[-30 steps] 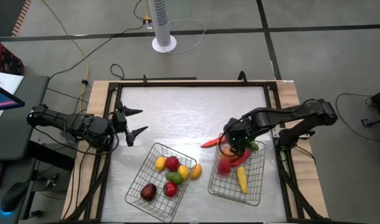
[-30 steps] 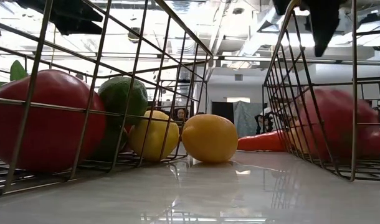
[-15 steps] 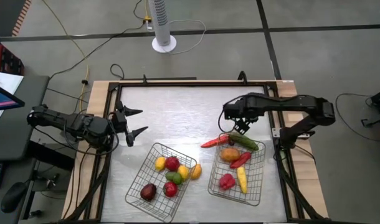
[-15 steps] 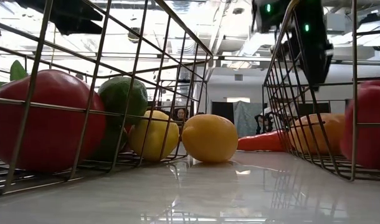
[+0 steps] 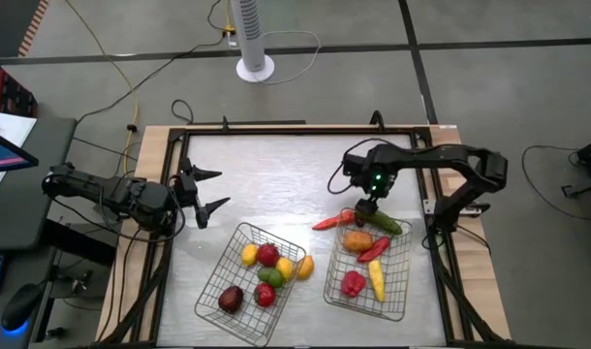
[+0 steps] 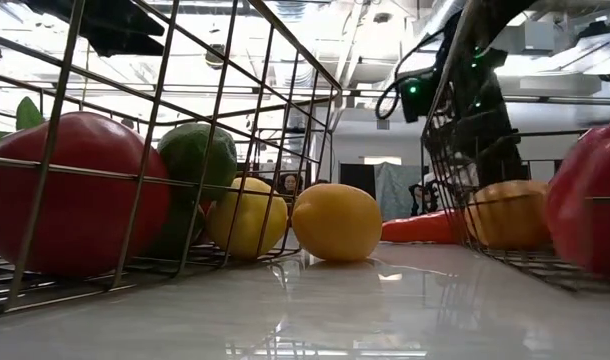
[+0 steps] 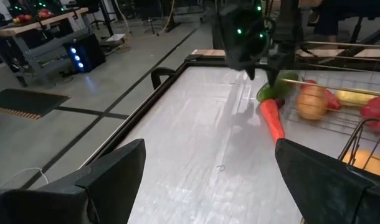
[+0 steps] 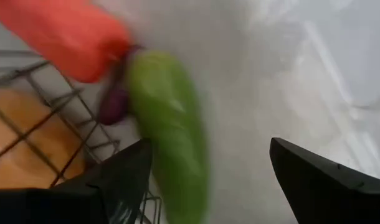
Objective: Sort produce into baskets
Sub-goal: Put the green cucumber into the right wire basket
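The long green cucumber (image 5: 383, 223) lies on the table just outside the right basket (image 5: 397, 291), touching a red chili (image 5: 331, 222). My right gripper (image 5: 365, 206) hangs right over it, fingers wide apart and holding nothing. I think I am about to pick it up, so I must go down and close on its smooth, round sides. The baskets are shiny wire. My left gripper (image 5: 210, 191) waits at the table's left side, open and empty.
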`<state>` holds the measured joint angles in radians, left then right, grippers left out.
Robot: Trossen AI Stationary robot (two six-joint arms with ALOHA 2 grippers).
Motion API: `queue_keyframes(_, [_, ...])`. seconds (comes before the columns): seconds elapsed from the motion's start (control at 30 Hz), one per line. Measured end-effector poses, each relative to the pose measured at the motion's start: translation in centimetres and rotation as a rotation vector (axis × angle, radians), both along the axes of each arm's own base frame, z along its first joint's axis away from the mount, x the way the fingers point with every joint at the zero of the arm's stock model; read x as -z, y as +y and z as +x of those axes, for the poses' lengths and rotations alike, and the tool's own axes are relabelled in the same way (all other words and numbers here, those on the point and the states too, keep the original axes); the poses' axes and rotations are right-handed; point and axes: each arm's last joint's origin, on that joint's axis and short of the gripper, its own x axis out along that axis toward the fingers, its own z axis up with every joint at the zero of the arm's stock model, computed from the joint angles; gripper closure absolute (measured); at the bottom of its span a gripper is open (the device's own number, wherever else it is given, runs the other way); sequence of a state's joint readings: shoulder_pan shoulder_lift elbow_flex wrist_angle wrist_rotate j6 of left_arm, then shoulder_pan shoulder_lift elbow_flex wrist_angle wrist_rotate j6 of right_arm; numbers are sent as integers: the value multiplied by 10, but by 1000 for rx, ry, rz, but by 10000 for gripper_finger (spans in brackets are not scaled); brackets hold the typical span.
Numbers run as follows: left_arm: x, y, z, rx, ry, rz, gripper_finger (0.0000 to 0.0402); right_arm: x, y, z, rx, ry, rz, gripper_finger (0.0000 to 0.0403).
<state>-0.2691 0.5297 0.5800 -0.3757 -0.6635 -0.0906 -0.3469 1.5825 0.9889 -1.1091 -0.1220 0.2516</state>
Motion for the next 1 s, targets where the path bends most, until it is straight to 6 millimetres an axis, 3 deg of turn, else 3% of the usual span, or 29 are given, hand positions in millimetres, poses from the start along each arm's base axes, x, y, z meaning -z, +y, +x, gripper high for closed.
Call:
queue_keyframes(0.17, [0,0,0,-1,0,0,56,20,8,11,-87,63,36,51])
queue_keyframes(0.43, [0,0,0,-2,0,1,56,31,4,14,-113,127,-23,59])
queue_keyframes(0.8, [0,0,0,-1,4,5,56,29,-3,6,-60,195,-26,128])
queue_keyframes(1.0, [1,0,0,-1,17,8,56,29,-3,6,-39,209,-53,185])
